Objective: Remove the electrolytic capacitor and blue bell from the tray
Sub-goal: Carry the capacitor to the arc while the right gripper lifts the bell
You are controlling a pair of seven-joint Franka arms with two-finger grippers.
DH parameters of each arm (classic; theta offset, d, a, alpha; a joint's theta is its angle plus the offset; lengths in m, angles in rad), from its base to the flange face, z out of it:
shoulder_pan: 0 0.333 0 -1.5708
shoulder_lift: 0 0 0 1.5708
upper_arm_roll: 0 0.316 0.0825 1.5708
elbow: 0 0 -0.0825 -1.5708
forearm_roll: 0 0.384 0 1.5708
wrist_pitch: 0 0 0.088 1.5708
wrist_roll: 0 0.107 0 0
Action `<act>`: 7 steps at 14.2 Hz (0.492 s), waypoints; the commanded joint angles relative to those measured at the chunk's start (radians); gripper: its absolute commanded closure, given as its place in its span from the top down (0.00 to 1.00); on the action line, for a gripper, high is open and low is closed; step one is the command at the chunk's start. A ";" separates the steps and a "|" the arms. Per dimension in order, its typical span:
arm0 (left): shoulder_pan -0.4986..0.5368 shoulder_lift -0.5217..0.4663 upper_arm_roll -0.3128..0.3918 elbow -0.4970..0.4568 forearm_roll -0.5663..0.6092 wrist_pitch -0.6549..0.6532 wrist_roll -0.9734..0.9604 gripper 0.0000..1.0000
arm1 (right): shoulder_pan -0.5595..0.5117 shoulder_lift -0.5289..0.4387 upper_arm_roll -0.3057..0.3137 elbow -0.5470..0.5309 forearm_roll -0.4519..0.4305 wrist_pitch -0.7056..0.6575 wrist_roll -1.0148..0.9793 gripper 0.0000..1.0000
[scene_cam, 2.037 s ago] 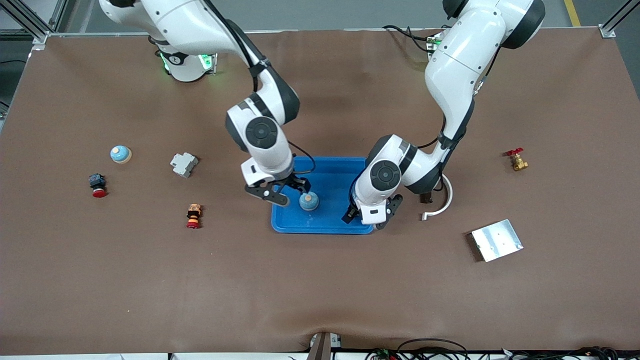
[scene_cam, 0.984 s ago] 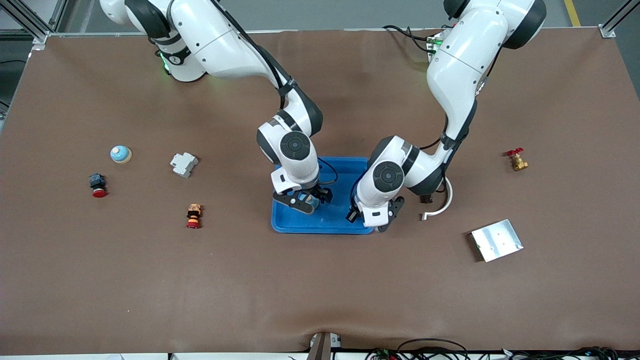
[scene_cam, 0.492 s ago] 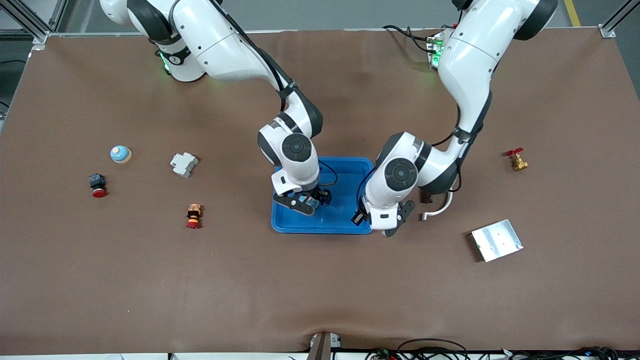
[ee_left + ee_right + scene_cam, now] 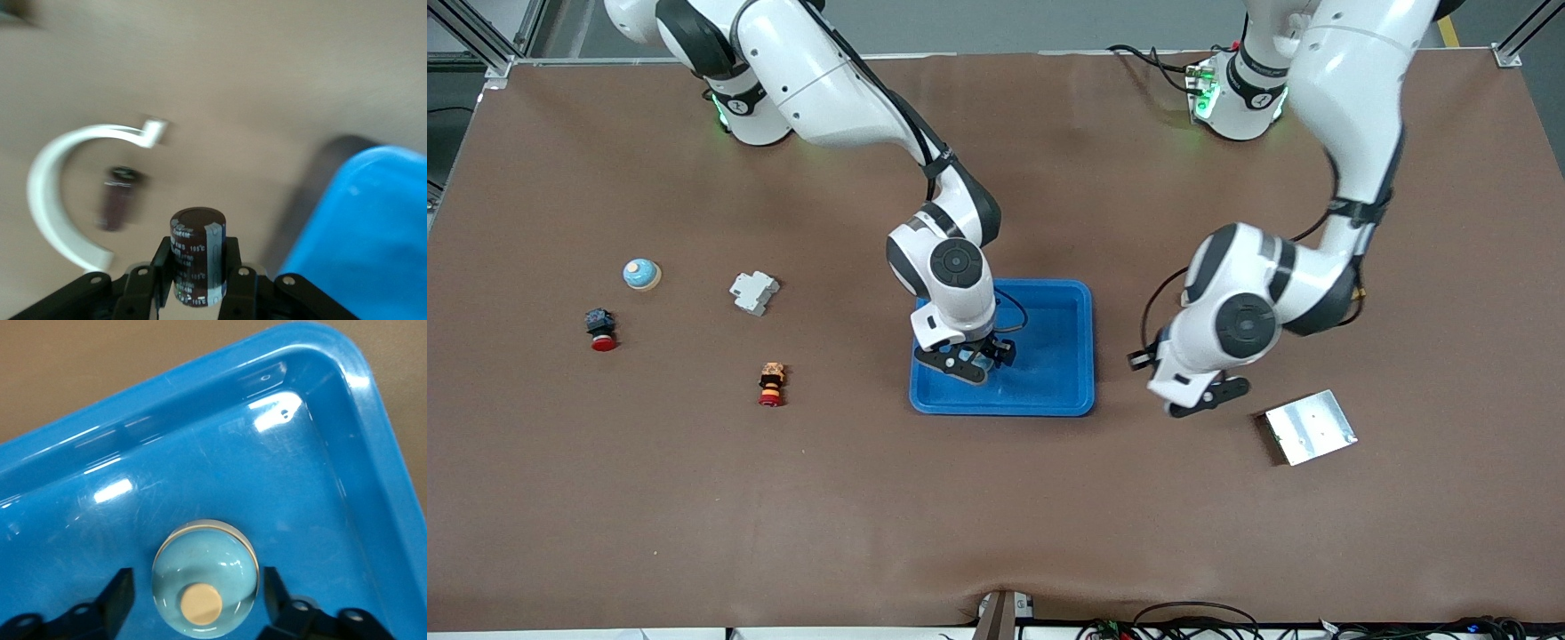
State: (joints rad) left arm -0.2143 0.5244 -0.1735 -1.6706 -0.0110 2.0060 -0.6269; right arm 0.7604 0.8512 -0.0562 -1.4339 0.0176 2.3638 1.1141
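Left jaws (image 4: 200, 293): I had them clamped tight on the capacitor (image 4: 197, 257), which stood upright between the fingers. In the front view they hung over bare surface (image 4: 996, 516), just beside the silver plate (image 4: 1310, 427).
Change on the left: half a second earlier those jaws sat at the tray's (image 4: 1080, 356) edge; now I had swung them well clear of it, capacitor aboard.
Under the left jaws: a white curved piece (image 4: 53, 200) and a second dark cylinder (image 4: 119, 199) lay on the surface, blurred.
Right jaws (image 4: 193, 600): down inside the tray, one finger on each side of the blue bell (image 4: 205, 577). I saw narrow gaps at both sides, so they were part-way closed and not yet gripping.
Change on the right: those jaws had stood wide a second ago and were narrowing.
Bell: sitting on the tray floor, between the right jaws.
Meaning: I judged the capacitor out, needing only release; the bell wanted a firm squeeze and lift.
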 commanded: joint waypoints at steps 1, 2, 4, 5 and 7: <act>0.051 -0.138 -0.003 -0.188 0.000 0.011 0.178 0.00 | 0.013 0.023 -0.013 0.036 -0.013 -0.003 0.027 0.07; 0.073 -0.153 -0.003 -0.214 0.028 0.011 0.218 0.00 | 0.013 0.023 -0.013 0.036 -0.013 -0.005 0.033 0.00; 0.111 -0.175 -0.006 -0.273 0.084 0.025 0.288 0.00 | 0.014 0.022 -0.011 0.050 -0.013 -0.018 0.058 0.00; 0.122 -0.182 -0.006 -0.296 0.103 0.039 0.323 0.00 | 0.014 0.017 -0.011 0.052 -0.013 -0.021 0.058 0.00; 0.154 -0.185 -0.006 -0.328 0.140 0.075 0.371 0.00 | 0.014 -0.003 -0.010 0.055 -0.007 -0.058 0.056 0.00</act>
State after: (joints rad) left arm -0.0851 0.3804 -0.1723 -1.9328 0.0858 2.0383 -0.3015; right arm 0.7610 0.8514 -0.0568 -1.4124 0.0175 2.3550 1.1389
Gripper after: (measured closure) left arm 0.661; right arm 0.366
